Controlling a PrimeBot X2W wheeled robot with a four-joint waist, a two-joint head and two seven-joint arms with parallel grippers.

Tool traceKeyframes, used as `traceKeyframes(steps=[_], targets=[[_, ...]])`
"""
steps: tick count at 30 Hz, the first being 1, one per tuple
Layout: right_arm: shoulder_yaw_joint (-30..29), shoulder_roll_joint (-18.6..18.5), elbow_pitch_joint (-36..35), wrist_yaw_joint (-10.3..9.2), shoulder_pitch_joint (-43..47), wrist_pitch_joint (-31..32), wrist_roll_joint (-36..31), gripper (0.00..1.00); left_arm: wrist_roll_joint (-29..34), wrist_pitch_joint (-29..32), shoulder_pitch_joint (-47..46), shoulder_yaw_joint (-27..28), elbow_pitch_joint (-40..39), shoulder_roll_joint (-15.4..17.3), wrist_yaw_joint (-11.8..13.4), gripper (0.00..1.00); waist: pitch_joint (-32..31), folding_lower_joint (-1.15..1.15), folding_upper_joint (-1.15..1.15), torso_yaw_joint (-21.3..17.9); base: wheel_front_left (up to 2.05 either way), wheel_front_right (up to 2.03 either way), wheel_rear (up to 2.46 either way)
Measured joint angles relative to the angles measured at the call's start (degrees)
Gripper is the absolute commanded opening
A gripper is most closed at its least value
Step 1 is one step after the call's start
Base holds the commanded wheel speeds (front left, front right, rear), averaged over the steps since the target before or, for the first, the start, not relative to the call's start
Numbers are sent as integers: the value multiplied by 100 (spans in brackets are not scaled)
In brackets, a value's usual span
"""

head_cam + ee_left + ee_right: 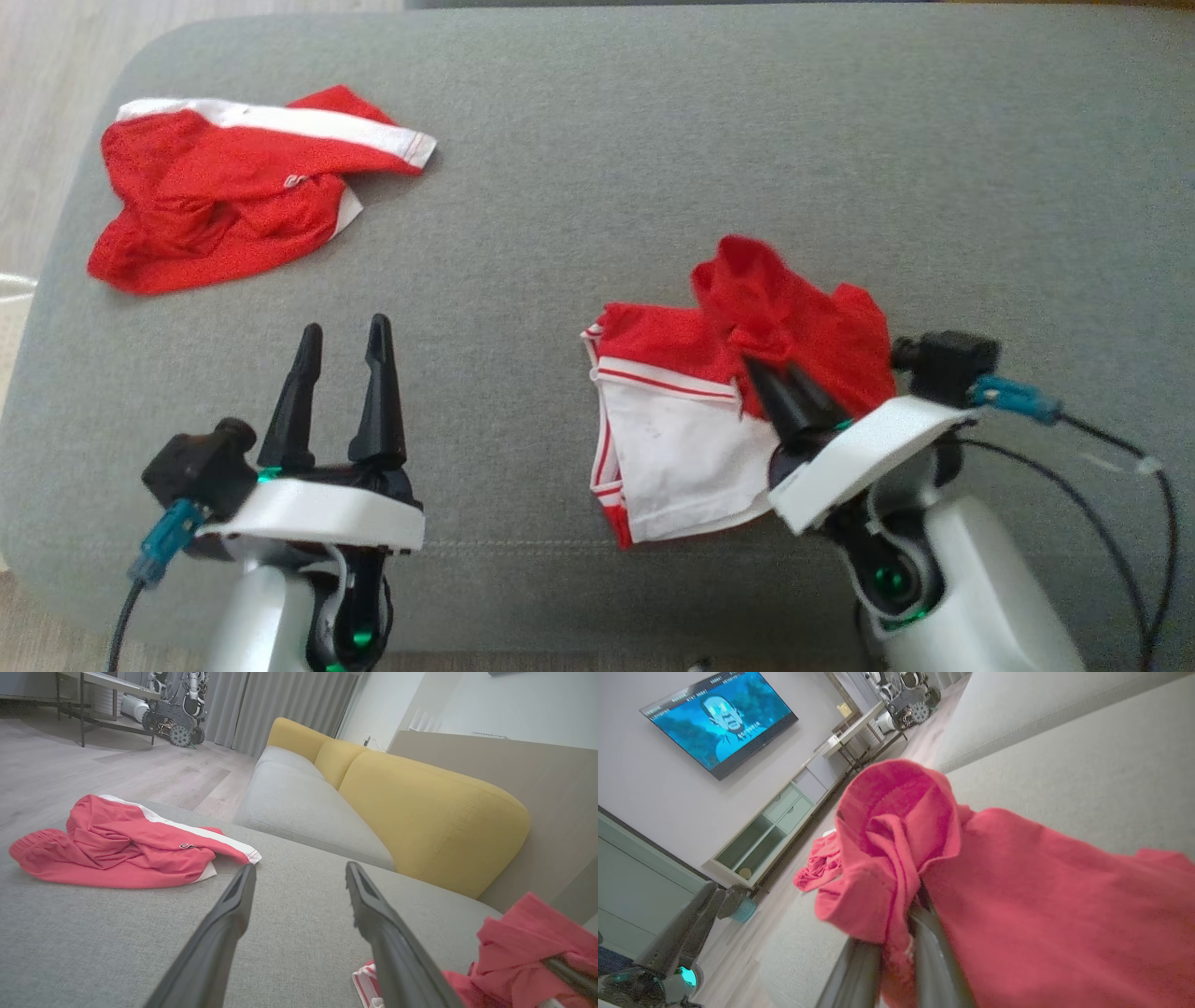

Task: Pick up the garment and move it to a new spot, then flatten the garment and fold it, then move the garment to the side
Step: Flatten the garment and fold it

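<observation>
Far left, near the back corner of the grey seat cushion: other red garment with a white stripe, lying crumpled. The left wrist view shows it ahead and to the left of the fingers, not touched.

Lower left: left gripper over the front part of the cushion, its two fingers spread apart with nothing between them. In its own view bare grey fabric shows in the gap. Yellow backrest beyond, to the right.

Centre-right: garment, red with a white panel and red piping. The white panel lies flat on the cushion near the front edge. The red part is bunched up behind it, probably raised off the cushion, though the head view does not settle that.

Right: right gripper, fingers drawn together and pinching a fold of the red cloth. The right wrist view confirms it: fabric is nipped between the two fingers and rises in a hood above them, draping away to the right. Wall television in the background.
</observation>
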Motion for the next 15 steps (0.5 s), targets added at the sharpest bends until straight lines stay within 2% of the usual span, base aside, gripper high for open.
traceKeyframes(steps=[11,12,13,15], targets=[[786,-11,1517,0,-584,-814,236,0,-116,0,-33,-154,-42,0,33,100,337,0,0,377,0,0,0],[869,-19,1635,0,-659,-853,266,43,-116,0,-40,-163,-42,0,33,100,371,0,0,408,0,0,0],[982,-25,1719,0,-720,-866,300,100,-116,0,-48,-167,-42,0,33,100,405,0,0,439,0,0,0],[1244,-42,1825,0,-790,-868,441,100,-141,0,-63,-168,-41,-1,48,100,455,0,0,489,0,0,0]])
